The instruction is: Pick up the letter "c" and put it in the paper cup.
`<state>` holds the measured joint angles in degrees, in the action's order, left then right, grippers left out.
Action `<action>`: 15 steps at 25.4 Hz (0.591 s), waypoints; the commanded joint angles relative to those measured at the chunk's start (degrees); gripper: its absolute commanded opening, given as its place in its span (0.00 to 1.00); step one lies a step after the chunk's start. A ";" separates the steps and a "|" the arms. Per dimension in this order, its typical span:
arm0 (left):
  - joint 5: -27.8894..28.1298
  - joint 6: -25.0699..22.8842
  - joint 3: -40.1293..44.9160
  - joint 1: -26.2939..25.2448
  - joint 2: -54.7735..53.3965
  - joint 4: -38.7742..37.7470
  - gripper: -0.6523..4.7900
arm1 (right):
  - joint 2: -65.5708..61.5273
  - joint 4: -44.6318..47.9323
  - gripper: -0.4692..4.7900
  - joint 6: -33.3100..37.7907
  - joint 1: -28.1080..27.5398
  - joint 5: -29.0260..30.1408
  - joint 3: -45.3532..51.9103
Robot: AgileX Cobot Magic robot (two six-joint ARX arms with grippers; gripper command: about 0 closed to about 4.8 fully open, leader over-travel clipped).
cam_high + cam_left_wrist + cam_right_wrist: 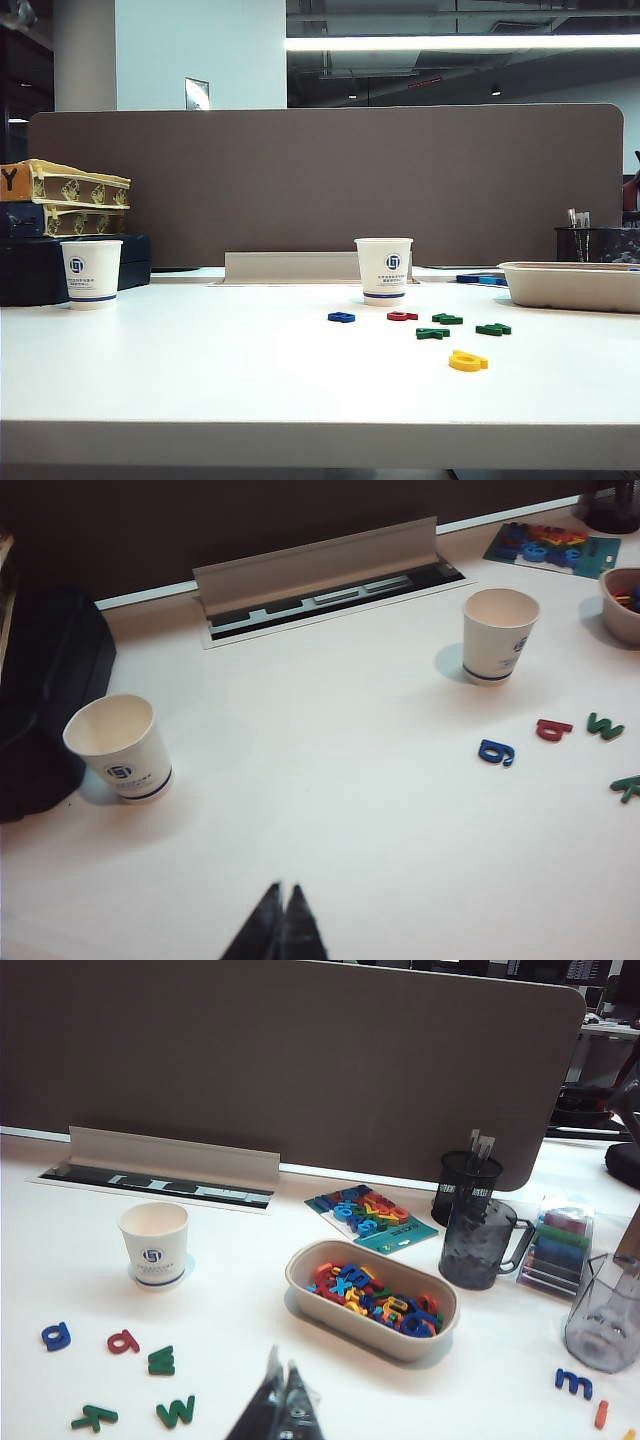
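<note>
- Letter "c": no orange-red ring-shaped piece shows among the loose letters beside the paper cup (pixel 383 270). It may lie inside the cup, whose bottom is hidden.
- Loose letters in front of the paper cup: darker red letter (pixel 402 316), blue letter (pixel 341 317), three green, one larger yellow letter (pixel 468 361). All are flat, matte plastic.
- Left gripper (pixel 283 892): jaws pressed together, holding nothing, well short of the cup.
- Right gripper (pixel 282 1365): likewise closed and empty. It is judged the nearer arm to the letters.
- Paper cup: white, tapered, thin-walled, upright, mouth open. A twin cup (pixel 91 272) stands far to its left.
- Letter tray (pixel 300 1285): beige, rounded, pulp-like, right of the cup.
</note>
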<state>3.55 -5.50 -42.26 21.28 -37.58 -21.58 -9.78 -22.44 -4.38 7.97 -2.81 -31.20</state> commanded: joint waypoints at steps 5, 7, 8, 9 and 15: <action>1.84 0.46 9.62 -0.02 4.76 8.33 0.11 | 3.61 2.29 0.09 -0.13 0.00 -1.64 6.40; 1.84 0.66 11.89 -0.02 5.64 10.27 0.11 | 3.61 3.67 0.09 -0.11 0.00 -1.62 7.85; 1.86 0.66 13.64 -0.02 6.08 11.91 0.11 | 3.61 5.31 0.09 -0.11 0.00 -1.60 9.38; 2.25 0.66 14.93 -0.02 6.12 13.66 0.11 | 3.61 7.39 0.09 -0.11 0.00 -1.57 10.82; 5.31 0.61 18.23 -0.02 6.10 19.96 0.11 | 3.58 9.40 0.09 -0.13 0.00 -1.90 13.53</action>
<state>7.66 -5.04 -24.25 21.28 -31.57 -4.32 -6.13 -14.35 -4.38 7.97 -4.14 -17.80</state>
